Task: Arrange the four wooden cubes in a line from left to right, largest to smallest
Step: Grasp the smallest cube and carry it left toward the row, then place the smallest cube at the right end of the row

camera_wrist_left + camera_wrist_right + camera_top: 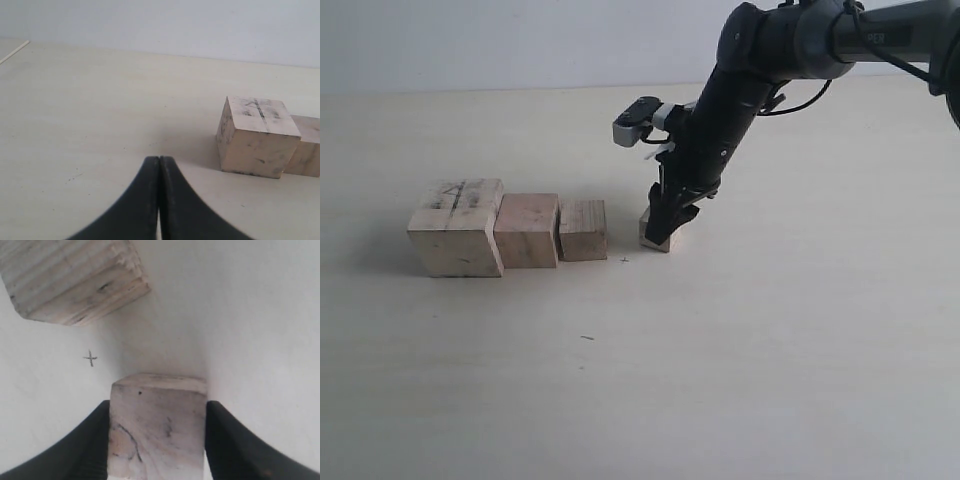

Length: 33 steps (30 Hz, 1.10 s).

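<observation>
On the pale bench (770,380), seen from the exterior camera, three wooden cubes stand in a row at the left, touching side to side. The largest cube (455,227), with dark scribbles on its top, is at the far left. The second cube (527,230) is pressed against its right face, and the third cube (583,230) is pressed against that one.

To the right of the row, with a gap between, my right claw (670,225) reaches down at a slant and grips the smallest cube (647,229). That cube sits at bench level and looks slightly turned against the row. It rests on the bench.

From the right wrist camera, its dark fingers (85,445) press both sides of the smallest cube. A small pencil cross (90,358) is marked on the bench between this cube and the third one.

From the left wrist camera, my left claw (159,200) is fully closed, fingertips meeting, with nothing between them. It hangs above bare bench, apart from the largest cube.
</observation>
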Tool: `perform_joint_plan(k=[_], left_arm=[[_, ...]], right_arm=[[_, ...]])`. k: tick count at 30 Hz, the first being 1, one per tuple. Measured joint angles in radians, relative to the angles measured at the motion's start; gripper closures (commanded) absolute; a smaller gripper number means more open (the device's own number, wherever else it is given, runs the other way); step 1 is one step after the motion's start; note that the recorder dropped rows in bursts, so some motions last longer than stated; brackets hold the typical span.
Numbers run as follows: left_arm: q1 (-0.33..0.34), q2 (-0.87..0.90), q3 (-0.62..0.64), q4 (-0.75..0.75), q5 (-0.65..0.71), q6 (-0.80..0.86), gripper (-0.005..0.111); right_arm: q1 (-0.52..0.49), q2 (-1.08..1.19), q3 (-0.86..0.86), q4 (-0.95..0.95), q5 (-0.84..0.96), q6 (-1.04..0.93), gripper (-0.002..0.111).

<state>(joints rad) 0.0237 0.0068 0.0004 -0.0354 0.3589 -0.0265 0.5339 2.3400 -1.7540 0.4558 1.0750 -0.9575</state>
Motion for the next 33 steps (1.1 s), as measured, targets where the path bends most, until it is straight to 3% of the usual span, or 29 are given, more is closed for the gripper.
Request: perform_joint_plan(k=[13,22,31,33], left_arm=[[0.0,0.0,0.0,0.0,0.0,0.0,0.107],[0.0,0.0,0.0,0.0,0.0,0.0,0.107],[0.0,0.0,0.0,0.0,0.0,0.0,0.107],[0.0,0.0,0.0,0.0,0.0,0.0,0.107]], right_arm=[[0.008,0.0,0.0,0.148,-0.003,-0.372,0.108],[0.105,0.014,-0.002,0.052,-0.078,-0.392,0.108],[0.127,0.014,-0.002,0.027,-0.132,-0.334,0.108],[0.127,0.014,-0.002,0.024,-0.133,-0.325,0.101]])
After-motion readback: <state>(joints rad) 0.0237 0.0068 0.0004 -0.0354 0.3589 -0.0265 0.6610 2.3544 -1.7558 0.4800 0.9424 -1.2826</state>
